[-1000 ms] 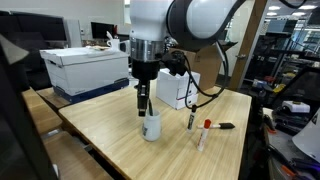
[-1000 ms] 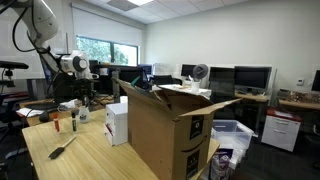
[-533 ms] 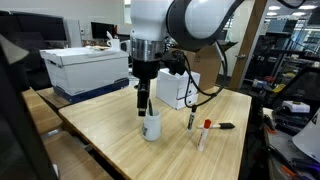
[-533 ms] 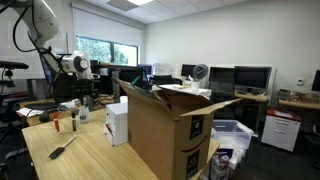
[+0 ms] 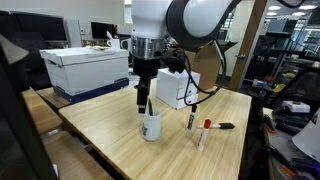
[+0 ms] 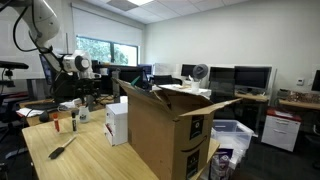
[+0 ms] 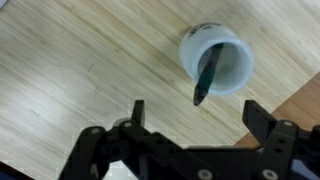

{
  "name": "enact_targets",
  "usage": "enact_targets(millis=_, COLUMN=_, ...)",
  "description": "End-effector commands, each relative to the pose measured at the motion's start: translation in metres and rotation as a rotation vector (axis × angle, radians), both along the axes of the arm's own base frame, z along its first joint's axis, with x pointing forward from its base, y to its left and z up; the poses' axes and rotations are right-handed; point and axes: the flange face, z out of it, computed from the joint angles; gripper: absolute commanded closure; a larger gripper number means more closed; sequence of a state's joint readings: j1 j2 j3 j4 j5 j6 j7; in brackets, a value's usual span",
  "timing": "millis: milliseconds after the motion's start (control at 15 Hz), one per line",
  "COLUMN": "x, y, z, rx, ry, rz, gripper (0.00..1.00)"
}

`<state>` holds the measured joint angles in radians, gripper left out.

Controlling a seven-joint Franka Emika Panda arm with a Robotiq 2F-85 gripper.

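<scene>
**Gripper above a cup.** We are viewing the gripper (image 5: 147, 104) as it is hanging directly over a white cup (image 5: 151, 128), which is standing upright on the wooden table (image 5: 100, 135). In the wrist view we are seeing the fingers (image 7: 138, 110) spread wide apart and clasping nothing, with the cup's rim (image 7: 235, 48) lying just beyond them. A dark marker (image 7: 207, 78) is leaning inside the cup, apart from both fingers. In an exterior view we are also noting loose markers (image 5: 205, 131) standing upright on the table near the cup, and a white box (image 5: 178, 92) sitting behind the arm.
</scene>
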<state>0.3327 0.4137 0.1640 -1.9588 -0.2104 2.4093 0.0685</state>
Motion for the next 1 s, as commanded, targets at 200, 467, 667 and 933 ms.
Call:
enact_targets(millis=200, x=-0.011, y=-0.0051, z=0.0149, rx=-0.023, ry=-0.001, rz=-0.023, gripper=0.0)
enact_targets(millis=467, x=-0.0141, y=-0.0072, z=0.0176, rx=-0.02, ry=0.0, rz=-0.025, gripper=0.0)
enact_targets(millis=667, x=-0.0162, y=-0.0063, z=0.0176, rx=0.001, ry=-0.012, rz=-0.003, gripper=0.0)
enact_targets(millis=933, x=-0.019, y=-0.0075, z=0.0159, rx=-0.013, ry=0.003, rz=-0.007, gripper=0.0)
